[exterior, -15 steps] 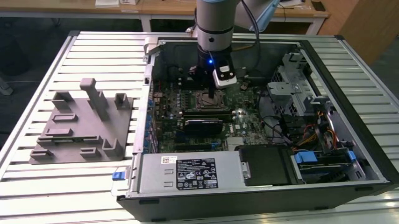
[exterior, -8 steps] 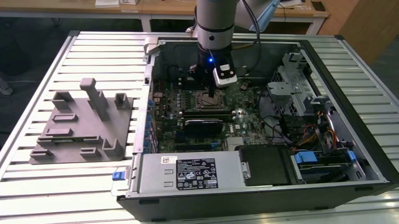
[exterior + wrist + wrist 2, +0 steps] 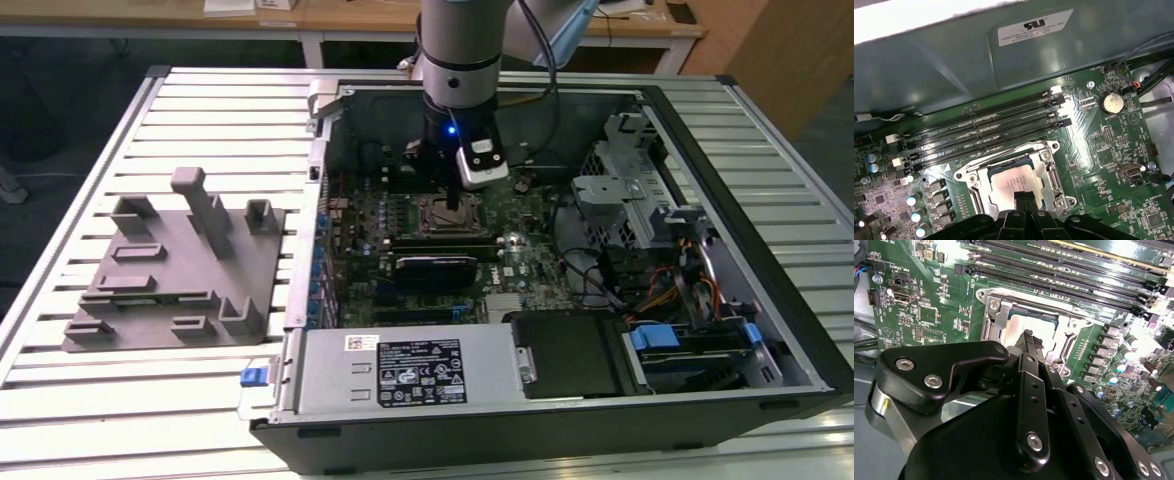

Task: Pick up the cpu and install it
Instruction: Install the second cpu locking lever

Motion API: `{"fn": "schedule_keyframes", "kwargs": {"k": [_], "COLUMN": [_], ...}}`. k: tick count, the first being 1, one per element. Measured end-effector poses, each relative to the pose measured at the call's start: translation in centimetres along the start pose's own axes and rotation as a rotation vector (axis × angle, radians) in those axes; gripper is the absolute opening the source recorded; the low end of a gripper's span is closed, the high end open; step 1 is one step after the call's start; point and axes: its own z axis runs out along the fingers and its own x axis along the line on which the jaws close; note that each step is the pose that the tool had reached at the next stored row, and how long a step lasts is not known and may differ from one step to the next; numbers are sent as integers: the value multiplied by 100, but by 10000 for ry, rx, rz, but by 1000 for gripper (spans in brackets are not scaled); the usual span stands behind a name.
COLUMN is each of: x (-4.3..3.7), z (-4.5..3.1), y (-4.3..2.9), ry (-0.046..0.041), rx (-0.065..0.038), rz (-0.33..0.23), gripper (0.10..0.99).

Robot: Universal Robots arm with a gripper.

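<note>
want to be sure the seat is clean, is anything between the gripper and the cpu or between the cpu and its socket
Nothing visible. In both wrist views the cpu already lies inside the socket frame, and the gripper comes down straight onto its pale top, with no cable or part between them. The fingertips hide part of the chip.

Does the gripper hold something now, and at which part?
Nothing is held: the shut gripper rests its tip on the cpu lying in the socket.
</note>
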Motion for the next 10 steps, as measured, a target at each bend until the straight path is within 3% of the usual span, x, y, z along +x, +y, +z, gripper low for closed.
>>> {"fn": "schedule_keyframes", "kwargs": {"k": [10], "x": [-10], "z": [-1], "y": [-24], "ry": [0], "rx": [1], "rz": [0], "gripper": [106]}}
